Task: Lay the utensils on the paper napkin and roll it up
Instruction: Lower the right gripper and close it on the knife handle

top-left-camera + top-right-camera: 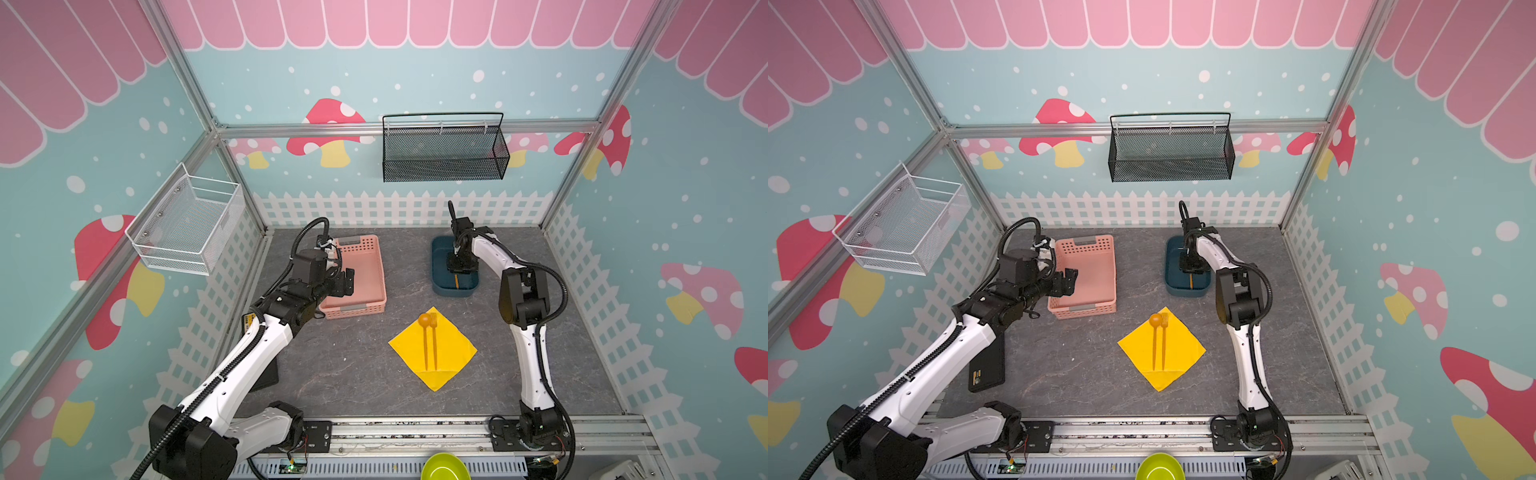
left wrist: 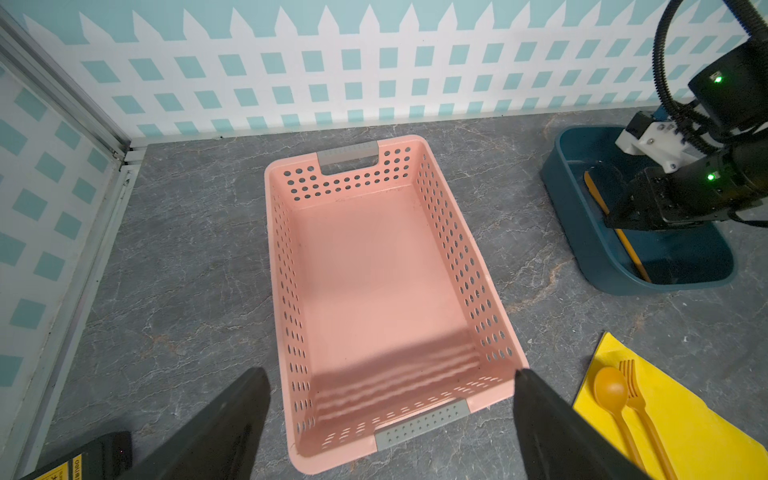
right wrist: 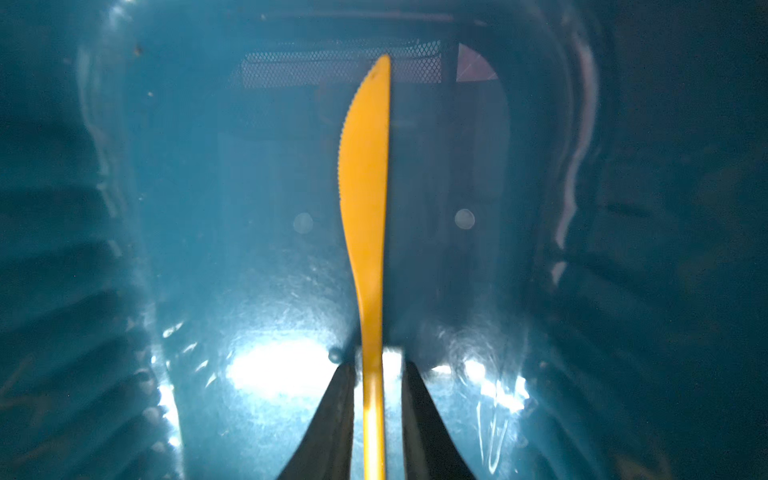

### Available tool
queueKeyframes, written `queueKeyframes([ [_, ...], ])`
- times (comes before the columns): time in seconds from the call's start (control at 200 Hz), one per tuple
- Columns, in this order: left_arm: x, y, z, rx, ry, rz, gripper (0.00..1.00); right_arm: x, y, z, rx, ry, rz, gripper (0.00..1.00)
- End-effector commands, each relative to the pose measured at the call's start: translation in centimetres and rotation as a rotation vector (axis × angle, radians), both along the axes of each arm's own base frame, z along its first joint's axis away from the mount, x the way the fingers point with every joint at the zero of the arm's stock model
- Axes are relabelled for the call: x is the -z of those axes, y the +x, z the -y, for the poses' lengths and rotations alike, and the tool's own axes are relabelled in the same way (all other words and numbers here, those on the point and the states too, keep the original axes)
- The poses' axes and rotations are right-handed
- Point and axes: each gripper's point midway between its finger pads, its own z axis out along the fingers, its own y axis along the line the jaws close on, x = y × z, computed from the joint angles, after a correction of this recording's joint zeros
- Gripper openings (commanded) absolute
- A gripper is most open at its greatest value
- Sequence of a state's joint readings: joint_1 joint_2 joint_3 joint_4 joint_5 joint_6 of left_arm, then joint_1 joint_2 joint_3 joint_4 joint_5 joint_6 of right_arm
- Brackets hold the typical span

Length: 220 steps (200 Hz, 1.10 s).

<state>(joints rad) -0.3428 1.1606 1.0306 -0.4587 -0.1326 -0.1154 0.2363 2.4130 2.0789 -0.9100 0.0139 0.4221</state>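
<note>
Right wrist view looks down into a dark blue tray [image 3: 124,208], where the orange-yellow knife [image 3: 365,199] lies flat on the floor of the tray, serrated edge visible. The right hand [image 3: 378,365] straddles the knife's handle with its fingers [image 3: 336,415] narrowly parted. A bright gap shows between the handle and one finger, so the hand is released, not clamped. In both top views this tray [image 1: 440,286] [image 1: 1173,286] sits toward the worktop's far edge, right of the middle.

The paper napkin [image 1: 453,353] [image 1: 1179,353] lies unrolled as a diamond on the grey worktop [image 1: 353,374], right of the middle and nearer the front edge. On it the spoon [image 1: 425,336] and fork [image 1: 434,336] lie side by side, just beside each other. The spoon's bowl and the fork's tines point to the napkin's far corner and the handles to its near corner.

The left hand [image 2: 389,374] is spread wide and holds nothing. It hovers over the near end of a pink slotted basket [image 2: 457,249], which stands left of the middle toward the far edge.

A black box [image 1: 986,365] lies at the worktop's left edge. It carries a small yellow label [image 1: 977,377] whose writing is too small to read. The left wrist view shows the label's edge [image 2: 62,471], and there too it cannot be read.
</note>
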Motion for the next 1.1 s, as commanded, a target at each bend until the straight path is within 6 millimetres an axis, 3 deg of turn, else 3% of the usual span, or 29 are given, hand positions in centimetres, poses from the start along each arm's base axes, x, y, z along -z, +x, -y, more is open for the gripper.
queueKeyframes([
  [0.0,0.4,-0.1,-0.2,0.002,0.029,-0.002,0.93,2.6,-1.7,0.3,-0.017,-0.014,-0.101,0.22],
  [0.51,0.0,-0.1,-0.3,-0.003,0.028,0.009,0.93,1.0,-2.3,0.2,-0.016,-0.011,-0.107,0.20],
  [1.096,-0.2,-0.3,-0.4,-0.003,0.026,0.014,0.93,1.4,-2.6,-0.5,-0.018,-0.003,-0.117,0.11],
])
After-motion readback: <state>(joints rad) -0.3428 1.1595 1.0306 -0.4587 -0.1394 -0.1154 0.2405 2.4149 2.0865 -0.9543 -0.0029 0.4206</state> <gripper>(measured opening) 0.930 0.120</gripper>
